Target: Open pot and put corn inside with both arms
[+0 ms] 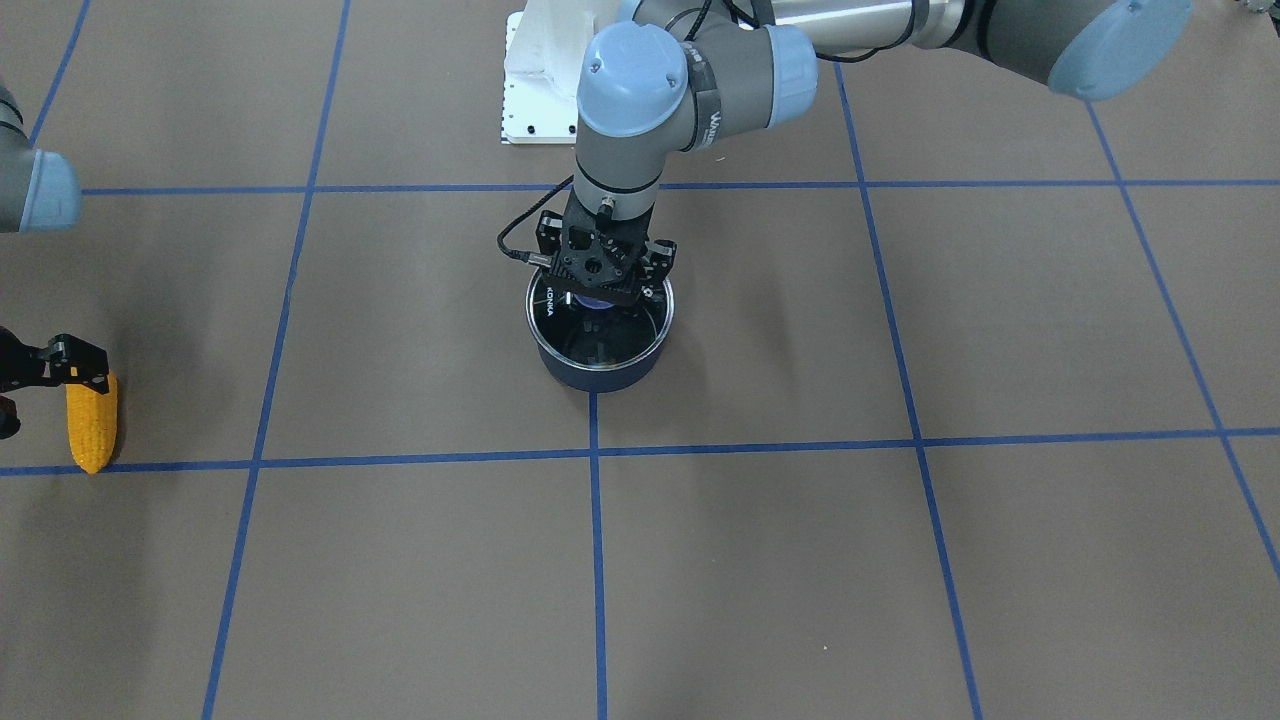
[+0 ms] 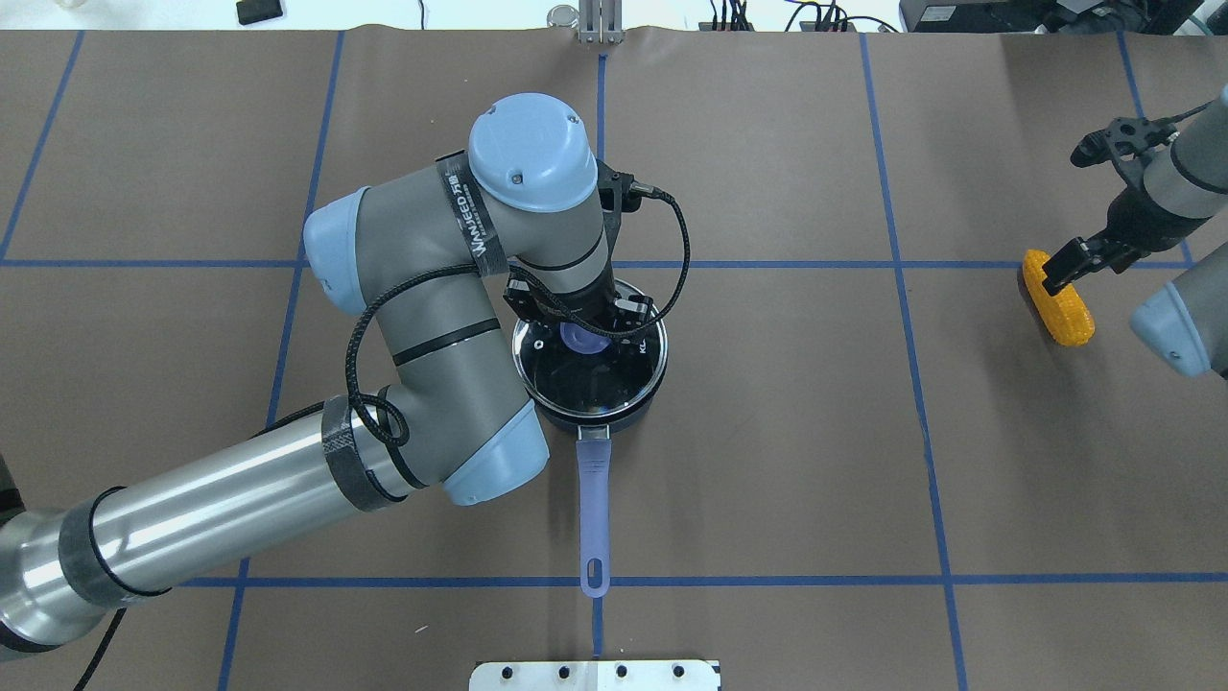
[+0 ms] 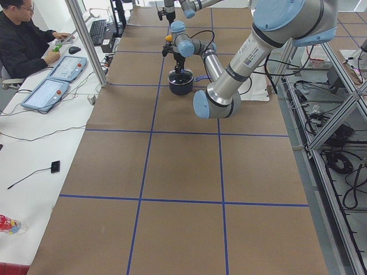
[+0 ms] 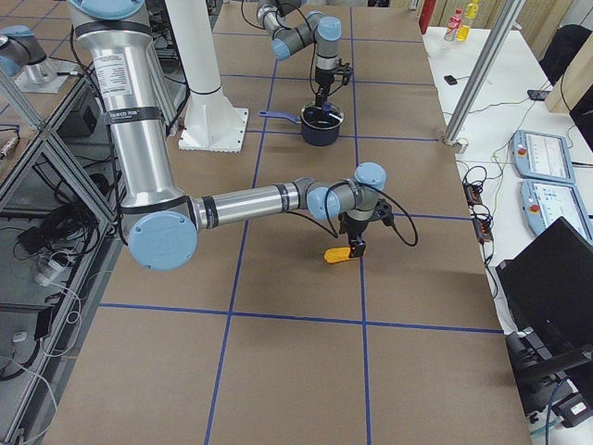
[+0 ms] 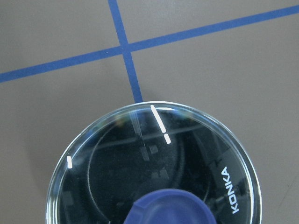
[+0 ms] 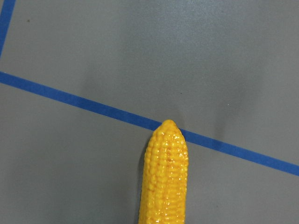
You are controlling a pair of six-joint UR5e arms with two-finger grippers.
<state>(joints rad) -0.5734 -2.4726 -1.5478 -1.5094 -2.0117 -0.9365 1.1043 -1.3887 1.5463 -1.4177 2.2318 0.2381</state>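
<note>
The pot [image 2: 645, 403] stands mid-table with its glass lid [image 5: 117, 154] on and its long handle [image 2: 595, 499] pointing toward the robot. My left gripper [image 1: 603, 297] is down over the blue knob [image 2: 581, 340], one finger on each side. I cannot tell whether they press on it. The pot also shows in the front view [image 1: 600, 372]. The corn [image 2: 1058, 299] lies on the table at the far right; it also shows in the front view [image 1: 92, 425] and the right wrist view [image 6: 164, 177]. My right gripper [image 2: 1058, 272] is open above it.
Blue tape lines [image 1: 596, 560] divide the brown table cover into squares. The white robot base plate [image 1: 535, 95] sits in front of the pot. An operator [image 3: 23, 40] and control tablets [image 3: 49, 91] are at the table's side.
</note>
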